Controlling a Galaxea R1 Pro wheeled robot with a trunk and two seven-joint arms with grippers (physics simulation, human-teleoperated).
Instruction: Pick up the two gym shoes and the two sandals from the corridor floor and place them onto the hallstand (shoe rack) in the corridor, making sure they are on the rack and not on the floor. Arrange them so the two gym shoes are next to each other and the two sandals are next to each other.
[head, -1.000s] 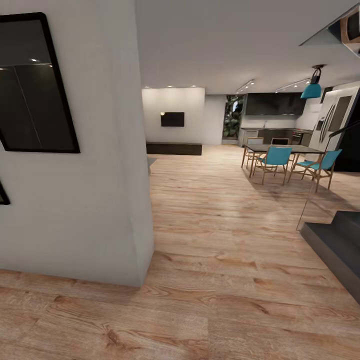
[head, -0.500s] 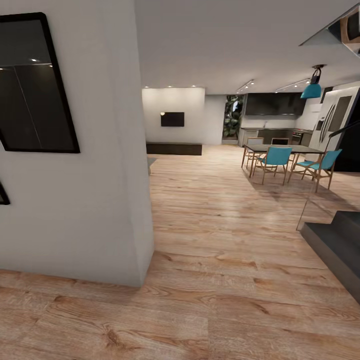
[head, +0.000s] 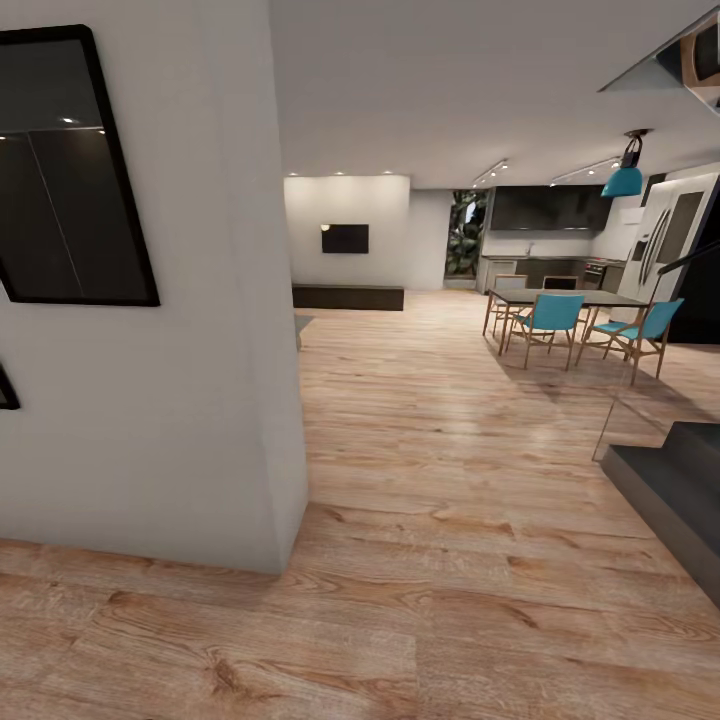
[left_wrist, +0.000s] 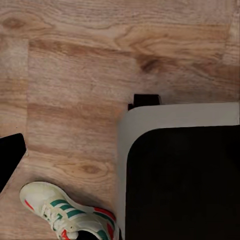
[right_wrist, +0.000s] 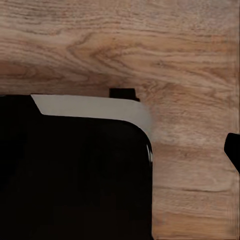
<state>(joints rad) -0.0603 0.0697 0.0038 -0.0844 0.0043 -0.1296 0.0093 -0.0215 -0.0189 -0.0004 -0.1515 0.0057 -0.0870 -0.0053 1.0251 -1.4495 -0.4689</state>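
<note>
Left wrist view looks straight down on the corridor floor (left_wrist: 75, 65), light brown wood-grain planks. A dark sliver at the picture's edge (left_wrist: 10, 157) may be part of the left claw, but too little of it shows to be sure, and whether that claw is open or closed I cannot tell; nothing shows in its grip. Below the camera one gym shoe (left_wrist: 67, 212) lies on the planks, cream-white with teal-green side stripes, red-orange patches and white laces. It sits just beside the robot's base (left_wrist: 185, 175), a dark body with a pale rounded rim, and its heel end seems to touch or nearly touch that rim. A small black block (left_wrist: 146, 100) juts from the far side of the base.

Right wrist view also looks down on the same plank flooring, with the base's dark top and pale rounded corner (right_wrist: 100, 107) under the camera. A black shape at the picture's edge (right_wrist: 234, 150) may belong to the right claw; its opening cannot be told, and no object shows in it.

Head view looks forward over open planks (head: 430, 480). A white wall (head: 190, 400) stands close on the left with a black-framed panel (head: 70, 170) on it. Far ahead stand a dining table (head: 560, 297) with teal chairs (head: 550, 318), a wall television (head: 345, 238) and a teal pendant lamp (head: 623, 178). Dark steps (head: 680, 490) show at the right.
</note>
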